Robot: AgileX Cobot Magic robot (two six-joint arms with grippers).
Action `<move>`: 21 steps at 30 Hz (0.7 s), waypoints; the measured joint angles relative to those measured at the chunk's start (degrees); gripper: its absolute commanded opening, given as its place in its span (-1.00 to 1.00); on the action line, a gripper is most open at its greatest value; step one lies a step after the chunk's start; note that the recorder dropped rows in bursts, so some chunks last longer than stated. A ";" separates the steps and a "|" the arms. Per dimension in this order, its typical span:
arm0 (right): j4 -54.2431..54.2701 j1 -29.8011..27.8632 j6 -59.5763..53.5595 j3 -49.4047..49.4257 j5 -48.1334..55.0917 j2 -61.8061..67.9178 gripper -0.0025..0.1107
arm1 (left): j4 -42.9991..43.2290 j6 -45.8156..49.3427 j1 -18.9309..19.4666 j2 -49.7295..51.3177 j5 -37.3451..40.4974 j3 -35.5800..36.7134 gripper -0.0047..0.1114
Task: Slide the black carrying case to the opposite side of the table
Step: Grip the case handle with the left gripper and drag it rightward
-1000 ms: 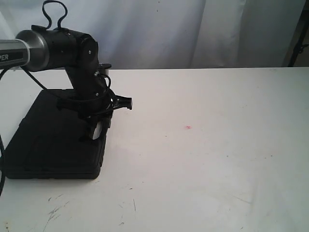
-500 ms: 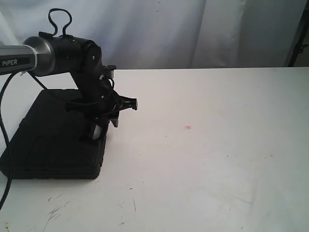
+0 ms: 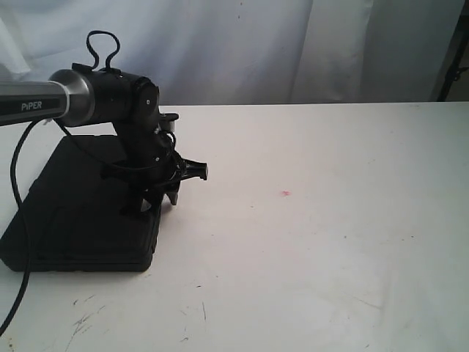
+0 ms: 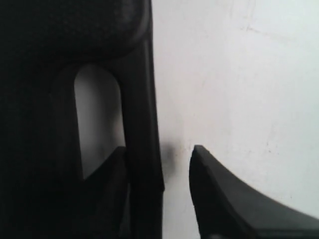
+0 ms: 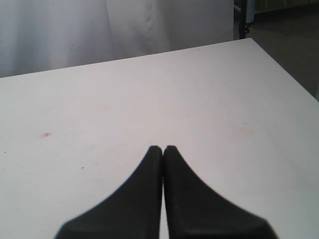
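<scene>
Hooking the case handle before the slide

Exterior view: the black carrying case lies flat at the left side of the table, its handle side facing the right edge. The left gripper is down at that side of the case, pointing at the tabletop. The surface between the case and the right edge is bare apart from a small pink-red spot near the middle and scratches along the near edge.

Left wrist view: the jaws are spread on either side of the case's handle bar. One finger sits inside the handle cutout, close against the bar. The other finger is outside it over the white top, with a clear gap to the bar. The bar is straddled, not clamped.

Right wrist view: the right gripper hangs over open table with its jaws pressed together and nothing between them.

The step in hand looks like securing the handle; the slide itself appears not yet begun. The next move probably calls for closing on the bar or bearing the inner finger against it, then drawing the case toward the right edge, low and straight so it does not swivel.
</scene>
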 measured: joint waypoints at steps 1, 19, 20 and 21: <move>0.00 0.00 0.00 0.00 0.00 0.00 -0.96 | 0.00 0.00 0.00 0.21 0.00 0.00 -0.48; 0.00 0.00 0.00 0.00 0.00 0.00 -0.96 | -5.05 -1.54 -2.18 0.42 -0.83 0.00 -0.92; 0.00 0.00 0.00 0.00 0.00 0.00 -0.96 | -5.35 -2.22 -3.36 0.42 -1.36 0.00 -0.92; 0.00 0.00 0.00 0.00 0.00 0.00 -0.96 | -5.46 -2.64 -4.01 0.42 -1.63 0.00 -0.92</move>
